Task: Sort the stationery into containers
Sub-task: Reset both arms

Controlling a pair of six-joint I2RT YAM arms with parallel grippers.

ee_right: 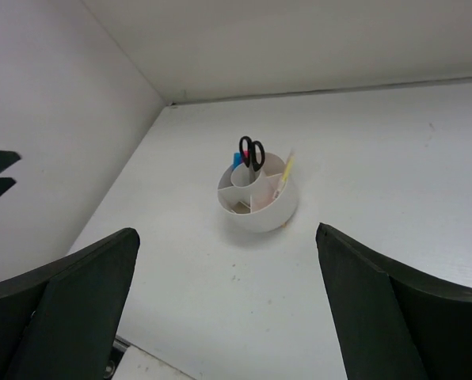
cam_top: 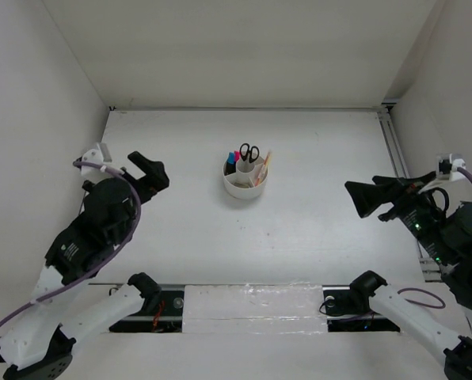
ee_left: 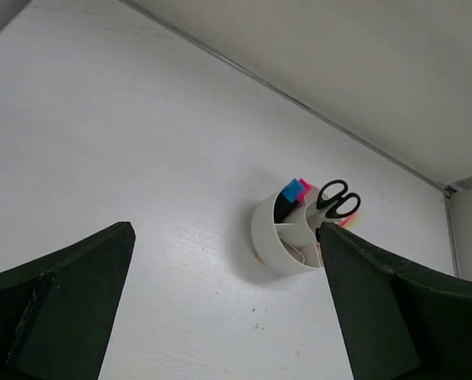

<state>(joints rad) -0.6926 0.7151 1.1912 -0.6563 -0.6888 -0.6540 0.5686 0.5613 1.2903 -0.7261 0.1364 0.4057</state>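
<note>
Stationery stood sorted in the tub; both arms moved empty.

Top view: one tub (cam_top: 245,183) sat on the table (cam_top: 180,229), well apart from the left gripper (cam_top: 150,169) and right gripper (cam_top: 369,196), both still moving while nothing lay loose; left wrist view: fingers (ee_left: 78,301) spread wide, holding nothing; one pair of scissors (ee_left: 338,199) and two highlighters (ee_left: 294,190) stood upright in far compartments; right wrist view: fingers equally wide, empty; one pencil (ee_right: 286,169) leaned on the rim; erasers too small to tell.

No text can be read anywhere; a small white marking (cam_top: 71,252) on the left arm (cam_top: 93,226) is too blurred.
</note>
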